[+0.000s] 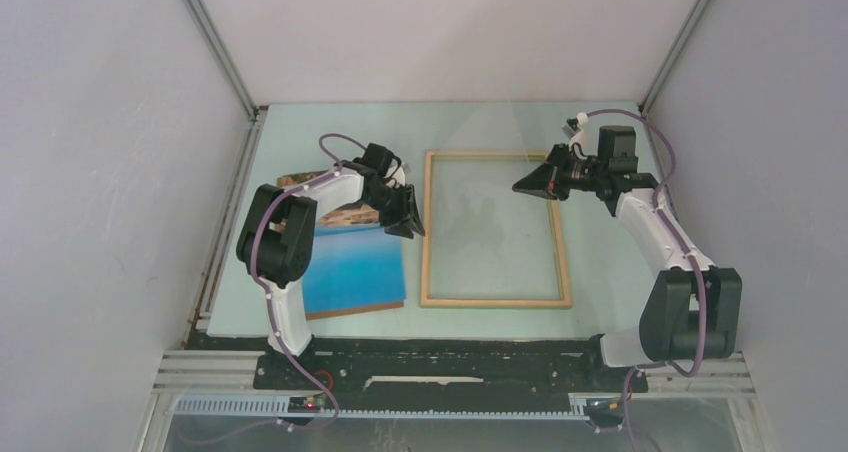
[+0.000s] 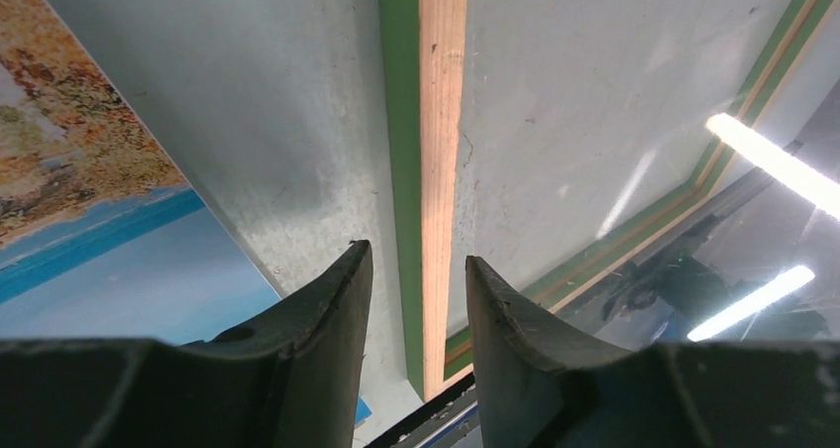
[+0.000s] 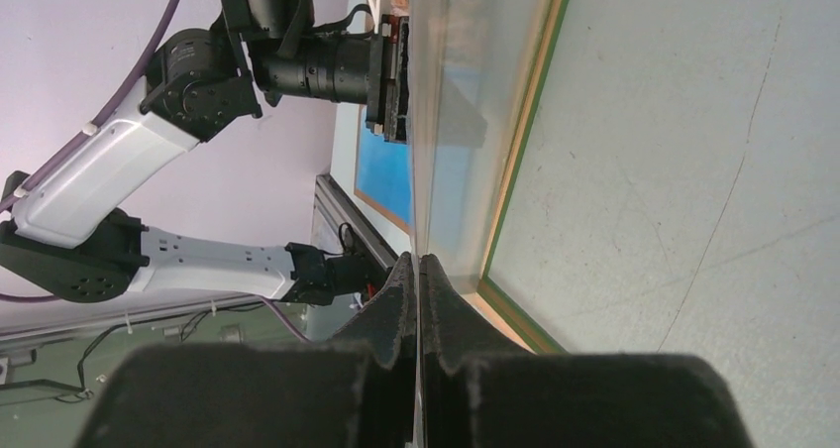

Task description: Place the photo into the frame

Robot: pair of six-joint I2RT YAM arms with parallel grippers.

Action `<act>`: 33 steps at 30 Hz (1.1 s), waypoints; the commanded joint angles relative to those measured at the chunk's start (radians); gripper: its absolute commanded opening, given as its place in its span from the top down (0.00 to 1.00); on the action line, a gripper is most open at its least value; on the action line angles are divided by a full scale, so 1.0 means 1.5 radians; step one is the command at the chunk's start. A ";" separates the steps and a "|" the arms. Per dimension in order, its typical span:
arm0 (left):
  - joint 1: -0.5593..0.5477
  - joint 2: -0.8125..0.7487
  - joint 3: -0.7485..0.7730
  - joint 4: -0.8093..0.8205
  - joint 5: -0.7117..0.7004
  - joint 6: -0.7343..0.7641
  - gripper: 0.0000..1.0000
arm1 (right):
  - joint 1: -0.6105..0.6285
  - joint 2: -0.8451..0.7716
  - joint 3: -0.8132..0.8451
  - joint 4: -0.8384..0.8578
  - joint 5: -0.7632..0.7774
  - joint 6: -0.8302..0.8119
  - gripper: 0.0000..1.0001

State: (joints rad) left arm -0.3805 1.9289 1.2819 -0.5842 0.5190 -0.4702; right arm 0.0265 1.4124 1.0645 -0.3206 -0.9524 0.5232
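The left gripper (image 2: 416,257) sat open over the thin light-wood frame (image 1: 495,300). The right gripper (image 3: 417,260) pinched the frame's clear sheet (image 3: 466,71); it needed holding steady.

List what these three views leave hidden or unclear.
1. Top view: the left arm covers the far end of the photo.
2. Left wrist view: the frame runs off the top edge. Whether the left gripper touches it is unclear.
3. The clear pane in the right gripper is see-through, so the top view cannot trace its edges.
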 commanded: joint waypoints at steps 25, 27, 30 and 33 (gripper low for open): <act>-0.015 0.009 -0.001 0.011 0.015 0.002 0.58 | -0.009 0.002 -0.064 0.103 0.012 0.037 1.00; -0.016 0.008 0.000 0.011 0.015 0.002 0.58 | -0.011 -0.001 -0.065 0.109 0.006 0.045 1.00; -0.015 0.007 0.001 0.011 0.015 0.002 0.59 | -0.009 -0.002 -0.064 0.106 0.010 0.042 1.00; -0.016 0.006 0.000 0.011 0.015 0.002 0.59 | -0.006 0.004 -0.073 0.106 0.015 0.035 1.00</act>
State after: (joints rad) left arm -0.3992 1.9469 1.2819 -0.5842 0.5266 -0.4702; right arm 0.0105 1.4216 0.9619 -0.2111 -0.9226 0.5720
